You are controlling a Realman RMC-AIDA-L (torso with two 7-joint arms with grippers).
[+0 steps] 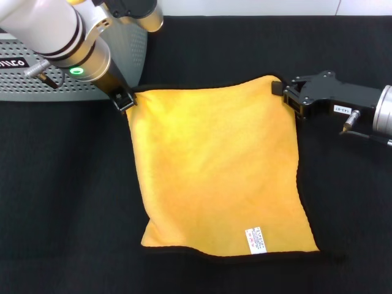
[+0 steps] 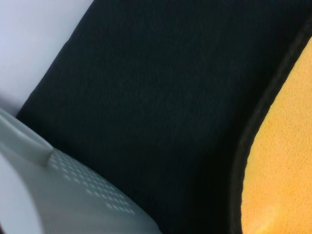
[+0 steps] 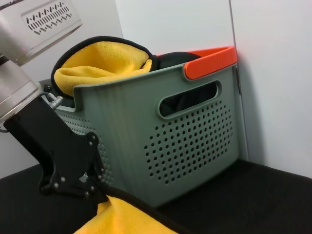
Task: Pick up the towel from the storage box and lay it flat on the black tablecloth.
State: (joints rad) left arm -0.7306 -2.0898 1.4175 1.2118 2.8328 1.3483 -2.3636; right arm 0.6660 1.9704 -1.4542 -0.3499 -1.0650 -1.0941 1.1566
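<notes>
The yellow-orange towel [image 1: 217,165] is spread out with its far edge held up off the black tablecloth [image 1: 61,202], black edging all round, its white label [image 1: 255,240] at the near right corner. My left gripper [image 1: 124,100] is shut on the towel's far left corner, right in front of the storage box [image 1: 37,86]. The right wrist view shows this left gripper [image 3: 95,191] pinching that corner [image 3: 122,219]. My right gripper [image 1: 280,90] is shut on the far right corner, low over the cloth. The left wrist view shows the towel's edge [image 2: 285,165] and the box wall [image 2: 73,195].
The grey perforated box [image 3: 185,141] holds a second, bunched-up yellow cloth [image 3: 102,63] and something black. A white wall [image 3: 273,73] stands close behind it. Black cloth lies bare left, right and in front of the towel.
</notes>
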